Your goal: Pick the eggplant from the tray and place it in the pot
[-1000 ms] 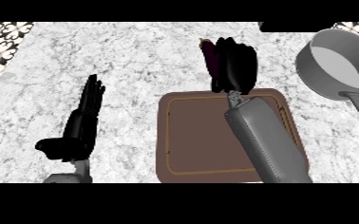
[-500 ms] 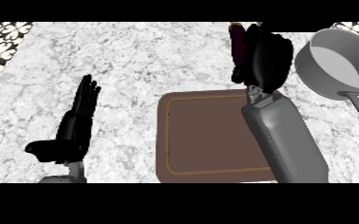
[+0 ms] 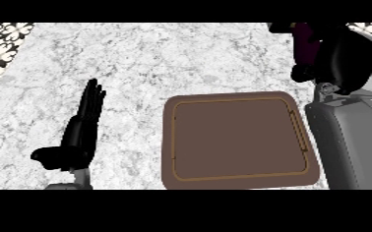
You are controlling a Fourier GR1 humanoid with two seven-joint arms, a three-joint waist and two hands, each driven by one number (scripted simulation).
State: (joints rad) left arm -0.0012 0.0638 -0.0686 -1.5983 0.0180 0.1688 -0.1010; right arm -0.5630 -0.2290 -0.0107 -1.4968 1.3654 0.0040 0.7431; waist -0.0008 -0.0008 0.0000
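One brown tray (image 3: 240,137) lies on the marble counter (image 3: 160,59). One purple eggplant (image 3: 305,44) shows near the far right corner. Two black hands: left (image 3: 76,137), right (image 3: 341,61).

Right hand (image 3: 341,61) hides most of the eggplant (image 3: 305,46); pot unseen

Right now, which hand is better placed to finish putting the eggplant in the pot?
Right. The right hand is curled round the dark purple eggplant at the view's upper right, beyond the brown square tray. The left hand rests open at lower left, holding nothing. The pot is out of view.
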